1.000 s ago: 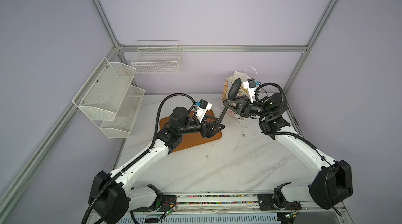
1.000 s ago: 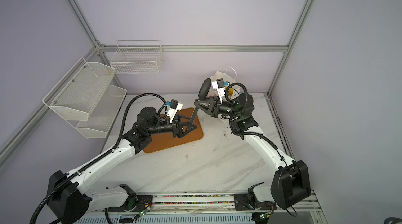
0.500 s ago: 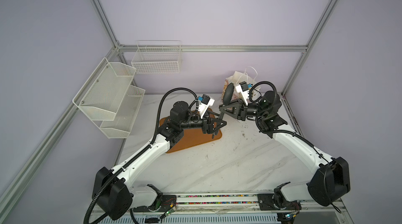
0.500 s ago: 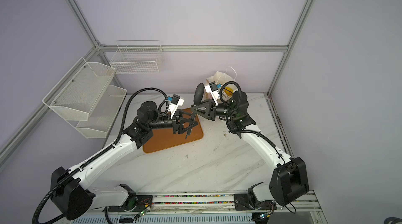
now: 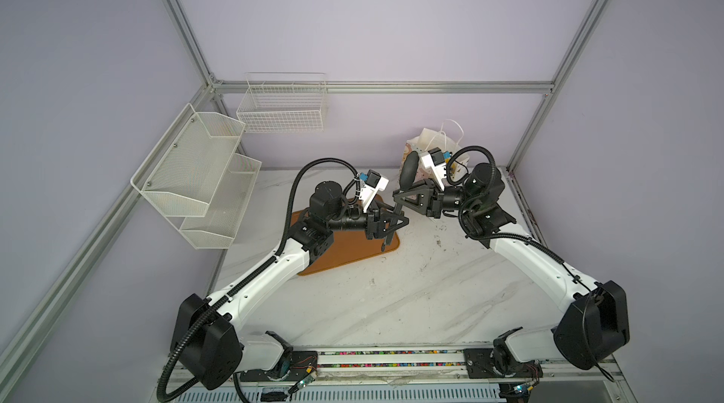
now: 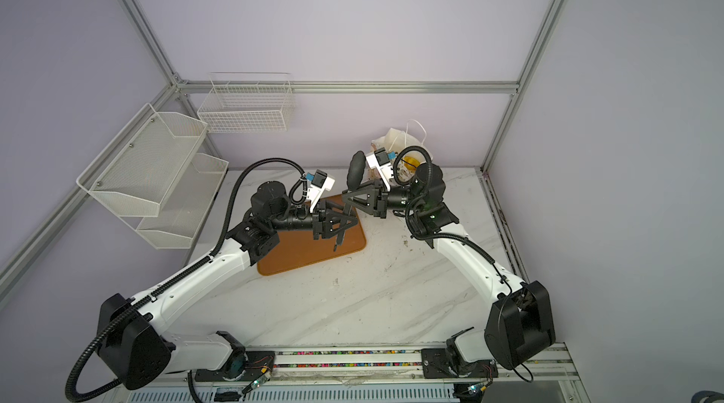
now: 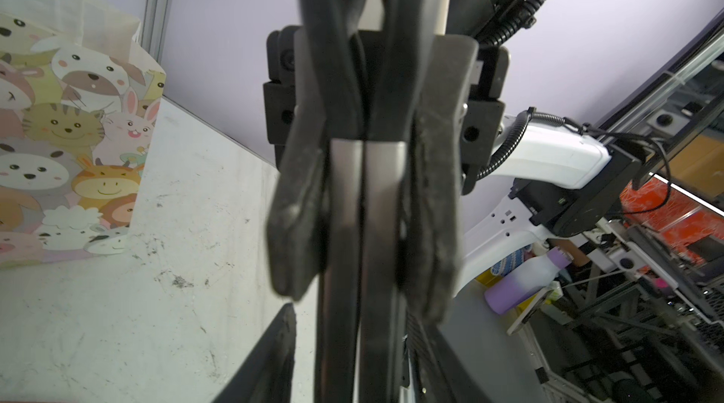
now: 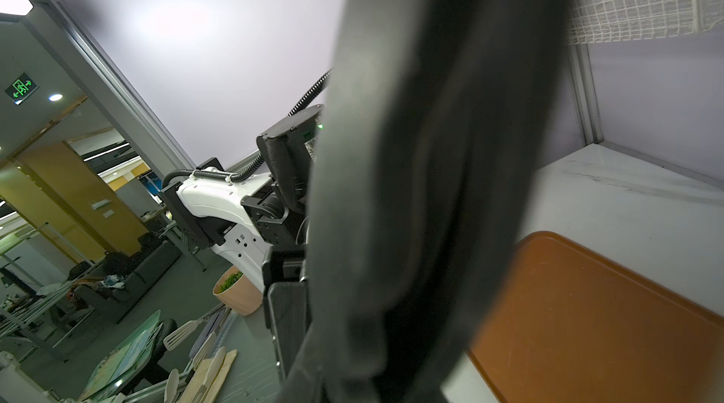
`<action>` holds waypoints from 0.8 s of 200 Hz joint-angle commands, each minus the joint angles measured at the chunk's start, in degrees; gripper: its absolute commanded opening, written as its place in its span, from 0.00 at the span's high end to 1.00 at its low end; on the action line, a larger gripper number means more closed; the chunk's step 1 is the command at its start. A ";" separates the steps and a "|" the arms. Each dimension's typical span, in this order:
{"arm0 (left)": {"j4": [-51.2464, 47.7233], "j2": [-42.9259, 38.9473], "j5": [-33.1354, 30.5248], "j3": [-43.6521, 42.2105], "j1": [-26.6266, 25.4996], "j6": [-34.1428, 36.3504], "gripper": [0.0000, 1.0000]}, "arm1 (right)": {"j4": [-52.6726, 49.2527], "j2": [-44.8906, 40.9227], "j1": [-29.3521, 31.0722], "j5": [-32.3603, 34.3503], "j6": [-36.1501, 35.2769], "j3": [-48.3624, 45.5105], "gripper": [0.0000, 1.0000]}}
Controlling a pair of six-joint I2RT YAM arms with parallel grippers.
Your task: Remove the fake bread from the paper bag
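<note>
Golden-yellow fake bread [image 6: 409, 163]: one piece glimpsed in a top view inside the paper bag [image 5: 430, 143]; count and long axis hidden.

Bag: upright, mouth up, at the back of the worktop [image 5: 391, 303], close to the rear wall.

Right end effector [image 7: 360, 299]: clamped on black tongs [image 7: 344, 201], pads flat against both metal arms.

Left end effector [image 5: 395, 221]: jaws part-way apart either side of the same tongs, nearer their lower end. A sliver of worktop shows beside one finger, so no firm hold can be made out.

Key relation: bag lies behind the right end effector, toward the back wall. Right arm is nearer; left arm reaches across the brown tray [image 5: 352, 252]. Tongs stand steeply, head up beside the bag, lower end down over the tray's near right corner.

Surface: white, marbled, scuffed.

Room: lilac panels, aluminium frame, wire basket [image 5: 283, 107] and mesh shelf [image 5: 196, 174] on the walls.
</note>
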 commanded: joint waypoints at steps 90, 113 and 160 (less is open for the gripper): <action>2.47 -0.57 2.54 3.10 0.35 -1.61 0.58 | 1.19 -1.41 0.38 -0.30 -2.18 2.12 1.00; 1.90 -0.79 2.46 2.68 0.48 -1.45 0.57 | -0.57 -1.41 0.40 -0.35 -3.65 2.72 1.00; 0.76 -1.58 1.66 1.80 0.86 -1.24 0.56 | -2.26 -1.43 0.39 0.03 -5.03 3.91 1.00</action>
